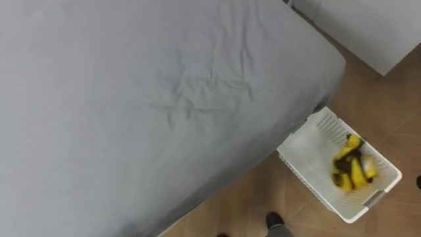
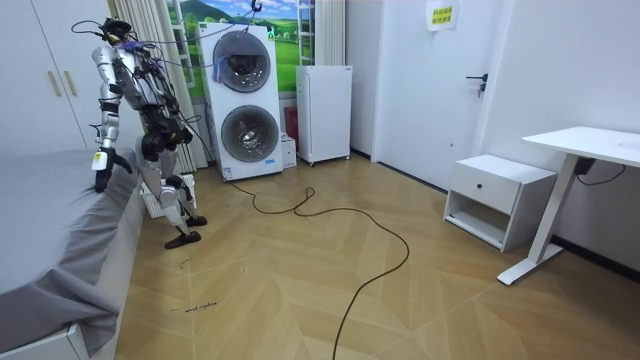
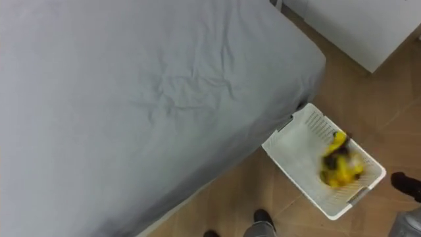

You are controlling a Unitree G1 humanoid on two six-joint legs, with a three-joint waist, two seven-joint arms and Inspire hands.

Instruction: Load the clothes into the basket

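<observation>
A white slatted basket stands on the wooden floor at the foot corner of the bed, to my lower right. Inside it lies a yellow and black garment, bunched toward the basket's far side. In the room view I stand upright by the bed's corner with the basket beside my legs. My left hand hangs low at the mattress edge. A dark shape at the right border, just past the basket, looks like my right hand.
The bed with a wrinkled grey sheet lies ahead and to my left. A white wardrobe stands beyond its corner. Stacked washing machines, a white cabinet, a nightstand and a desk line the room.
</observation>
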